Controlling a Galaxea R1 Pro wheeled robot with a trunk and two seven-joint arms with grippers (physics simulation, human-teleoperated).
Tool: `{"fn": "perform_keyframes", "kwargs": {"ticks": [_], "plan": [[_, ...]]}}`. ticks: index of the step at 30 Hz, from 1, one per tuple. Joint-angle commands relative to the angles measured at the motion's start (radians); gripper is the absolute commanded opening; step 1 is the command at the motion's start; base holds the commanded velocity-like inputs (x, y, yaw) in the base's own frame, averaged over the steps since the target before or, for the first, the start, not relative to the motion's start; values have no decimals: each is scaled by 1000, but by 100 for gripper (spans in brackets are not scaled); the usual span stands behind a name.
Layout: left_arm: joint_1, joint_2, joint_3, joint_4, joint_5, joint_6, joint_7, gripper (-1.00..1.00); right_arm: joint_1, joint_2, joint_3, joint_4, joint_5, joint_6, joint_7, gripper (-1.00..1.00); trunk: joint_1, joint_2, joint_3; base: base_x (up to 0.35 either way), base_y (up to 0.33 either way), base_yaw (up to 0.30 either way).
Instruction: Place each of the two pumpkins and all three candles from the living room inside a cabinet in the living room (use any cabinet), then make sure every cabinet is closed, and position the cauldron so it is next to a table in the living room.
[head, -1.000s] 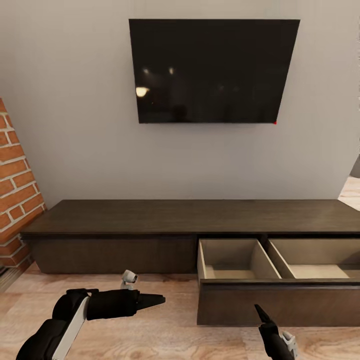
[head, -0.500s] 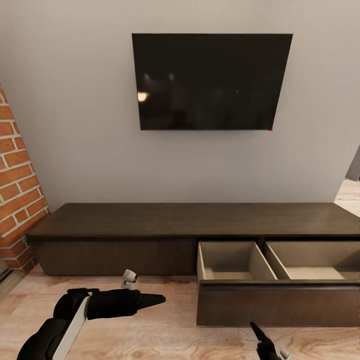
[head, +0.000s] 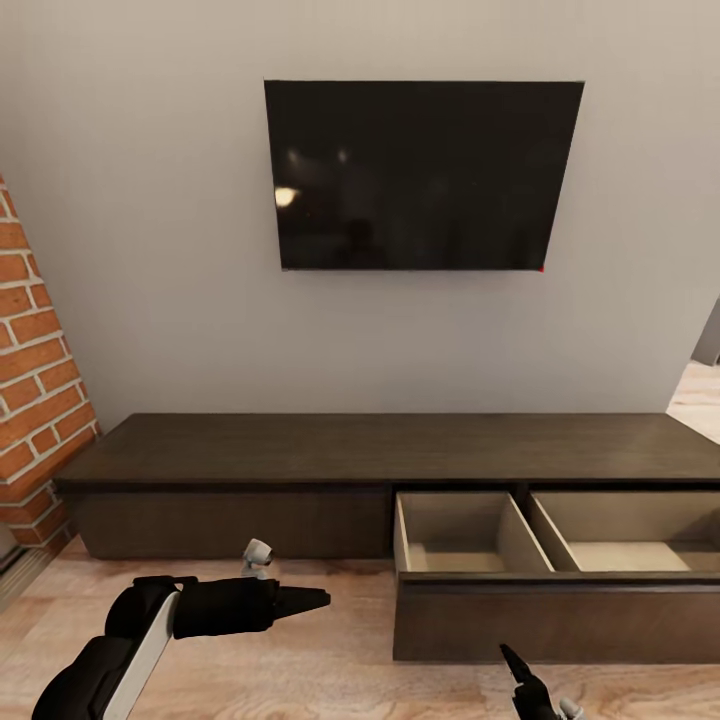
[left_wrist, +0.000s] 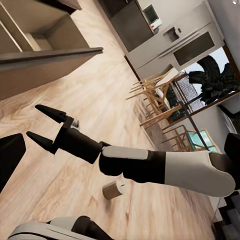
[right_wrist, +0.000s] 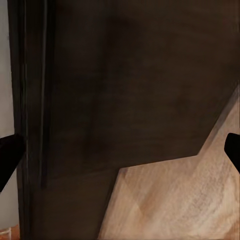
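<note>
The long dark-brown cabinet (head: 300, 450) stands against the wall under the TV, and its right drawer (head: 560, 612) is pulled out, showing two bare pale compartments. One beige candle (left_wrist: 114, 190) stands upright on the wood floor, below my right forearm in the left wrist view. My right gripper (head: 512, 662) is open, low in front of the drawer front (right_wrist: 125, 90), with its two fingers apart (left_wrist: 50, 113). To the left of the drawer my left gripper (head: 318, 600) is open and points right above the floor. The pumpkins, cauldron and table are out of view.
A black TV (head: 420, 175) hangs on the grey wall. A brick column (head: 35, 360) stands at the left. The left wrist view shows wooden chairs (left_wrist: 160, 107) and grey kitchen units (left_wrist: 165, 42) farther off, with open wood floor (left_wrist: 100, 100) between.
The whole picture has shifted: the camera drew back, so the TV and cabinet sit lower and smaller. My right gripper has sunk toward the picture's bottom edge. The left arm holds still.
</note>
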Motion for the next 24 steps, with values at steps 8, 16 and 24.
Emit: {"fn": "perform_keyframes", "kwargs": {"ticks": [8,16,24], "plan": [[-1,1,-2,-1,3,7,-2,100,0,0,1,-3,-13,5,-8,100,-31,56,24,0,0,0],[-1,1,-3,-1,3,6,-2,100,0,0,2,8,-12,5,-12,100,-62,112,49,0,0,0],[-1,0,-3,-1,2,7,-2,100,0,0,2,4,-13,-10,-115,100,-92,168,74,0,0,0]]}}
